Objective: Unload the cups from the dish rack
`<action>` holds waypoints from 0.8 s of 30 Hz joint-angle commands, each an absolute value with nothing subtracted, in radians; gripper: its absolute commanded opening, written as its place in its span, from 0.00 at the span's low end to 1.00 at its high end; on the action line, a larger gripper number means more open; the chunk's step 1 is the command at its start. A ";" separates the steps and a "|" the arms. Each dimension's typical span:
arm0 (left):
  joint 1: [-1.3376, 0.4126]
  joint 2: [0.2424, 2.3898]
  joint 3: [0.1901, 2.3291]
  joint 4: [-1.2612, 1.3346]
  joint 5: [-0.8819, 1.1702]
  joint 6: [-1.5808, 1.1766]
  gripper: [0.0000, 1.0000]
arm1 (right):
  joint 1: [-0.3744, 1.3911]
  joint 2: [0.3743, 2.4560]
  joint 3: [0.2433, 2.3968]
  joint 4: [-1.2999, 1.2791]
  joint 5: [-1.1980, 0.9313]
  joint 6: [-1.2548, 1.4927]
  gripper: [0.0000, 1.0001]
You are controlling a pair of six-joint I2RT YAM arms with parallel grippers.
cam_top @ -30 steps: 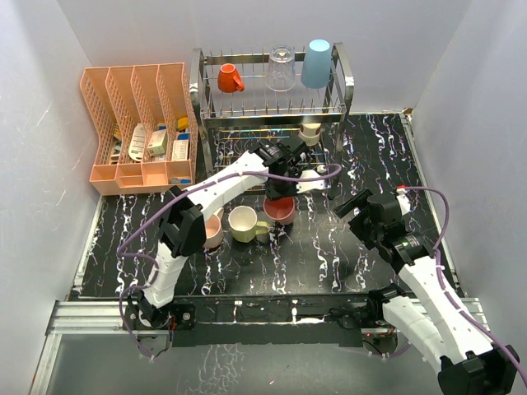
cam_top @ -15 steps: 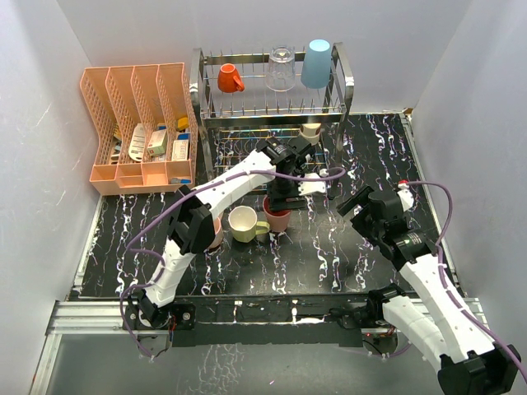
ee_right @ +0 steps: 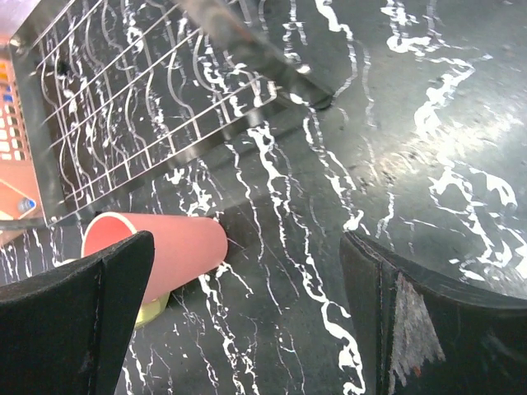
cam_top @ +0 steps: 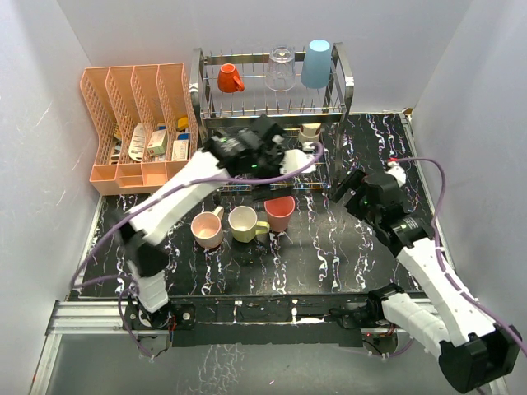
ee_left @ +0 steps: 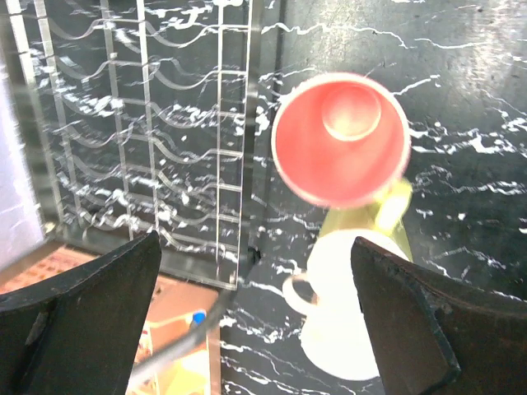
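While left gripper (ee_left: pixel 257 317) and right gripper (ee_right: pixel 247 321) gape empty, dish rack (cam_top: pixel 339 82) top tier holds orange mug (cam_top: pixel 230 78), clear glass (cam_top: pixel 281 69), blue tumbler (cam_top: pixel 316 63); salmon-red cup (cam_top: pixel 281 212), yellow mug (cam_top: pixel 243 223), pink mug (cam_top: pixel 205 230) sit on table (cam_top: pixel 329 239).

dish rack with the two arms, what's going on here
Two robot arms are unloading cups from the rack. The pink mug, yellow mug and red cup stand on the table in front of it. The orange mug, glass and blue tumbler sit on the top tier, a cream cup lower down. The left gripper hangs open above the red cup, empty; the right gripper is open and empty too.
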State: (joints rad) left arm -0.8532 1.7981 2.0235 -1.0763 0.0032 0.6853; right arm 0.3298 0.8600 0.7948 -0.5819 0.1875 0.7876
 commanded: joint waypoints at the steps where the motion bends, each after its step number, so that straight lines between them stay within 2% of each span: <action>1: -0.777 1.553 1.823 -1.064 0.039 0.630 0.97 | 0.508 0.950 0.892 -0.435 0.287 0.734 0.98; 4: -0.656 1.442 1.699 -1.034 0.119 0.612 0.97 | 0.686 1.081 0.960 -0.412 0.439 0.735 0.98; 6: -0.625 1.381 1.636 -1.029 0.141 0.619 0.97 | 0.726 1.159 0.999 -0.370 0.473 0.719 0.98; 14: -0.597 1.221 1.424 -1.018 0.172 0.604 0.97 | 0.726 1.476 1.170 -0.205 0.628 0.537 0.98; 24: -0.595 1.170 1.365 -1.023 0.193 0.641 0.97 | 0.649 1.792 1.302 -0.047 0.664 0.436 0.98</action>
